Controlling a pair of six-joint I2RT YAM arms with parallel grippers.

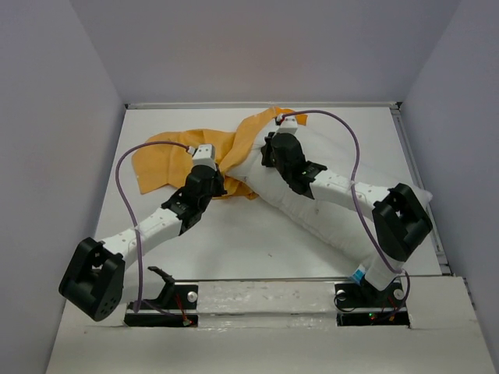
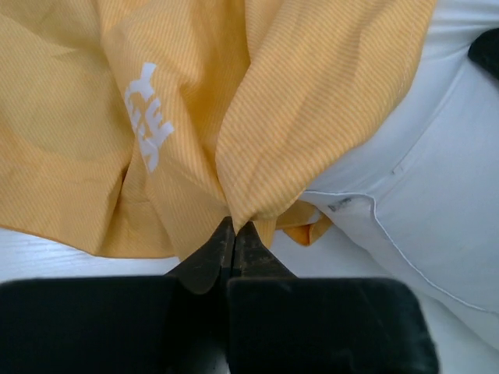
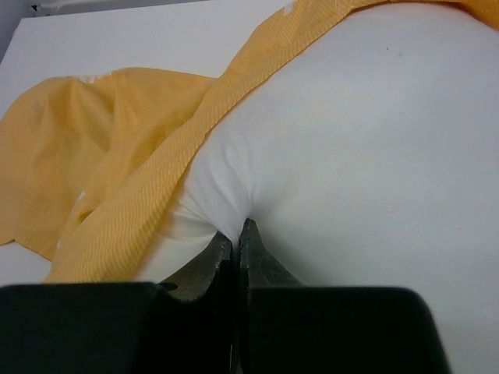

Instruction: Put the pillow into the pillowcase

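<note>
The pillow lies slantwise on the table, plump and white, and most of it is bare. The pillowcase is bunched in an orange-yellow heap off the pillow's far left end, with one edge draped up over that end. Right beside the pillow's seam, the left gripper has its fingers clenched on a gathered fold of the pillowcase, some white lettering showing on the cloth just beyond. The right gripper sits on top of the pillow near the draped edge, its fingers pinched tight on a tuck of the white fabric
</note>
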